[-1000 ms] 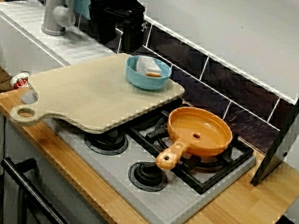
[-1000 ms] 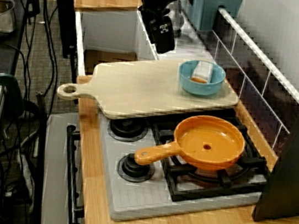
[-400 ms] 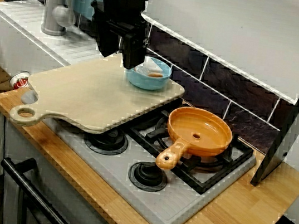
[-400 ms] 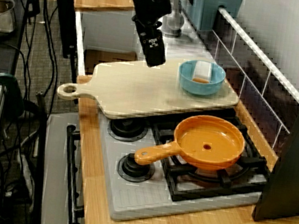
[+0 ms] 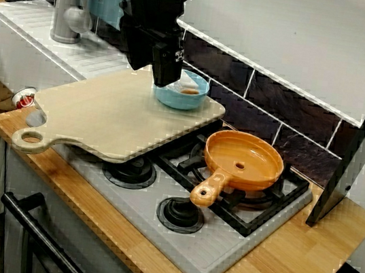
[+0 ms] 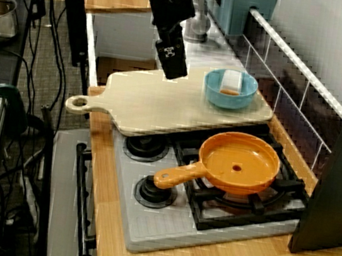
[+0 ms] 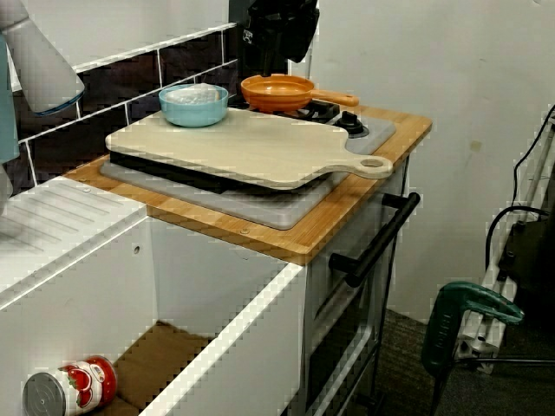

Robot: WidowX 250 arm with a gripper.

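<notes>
**Gripper above the cutting board, next to the blue bowl**

Gripper (image 5: pixel 164 79): black and pointing down, it hangs over the far edge of the cutting board (image 5: pixel 117 116). In the front view it overlaps the left rim of the blue bowl (image 5: pixel 189 98). The view from the stove end shows the gripper (image 6: pixel 174 71) standing apart from the bowl (image 6: pixel 230 90), on the sink side. The jaws are apart. I see nothing held. I also cannot tell whether the tip touches the board.

Bowl: upright on the far corner of the board, near the tiled wall. A white block (image 6: pixel 232 80) with an orange patch lies inside it.

Surroundings: the board lies across the left burners of the grey stove (image 5: pixel 220 249), with its looped handle over the wooden tabletop (image 5: pixel 301 264). An orange pan (image 5: pixel 243 160) sits on the right rear grate, handle toward the front. In the view from the sink side, a tomato can (image 7: pixel 69 390) lies on its side in the sink.
</notes>
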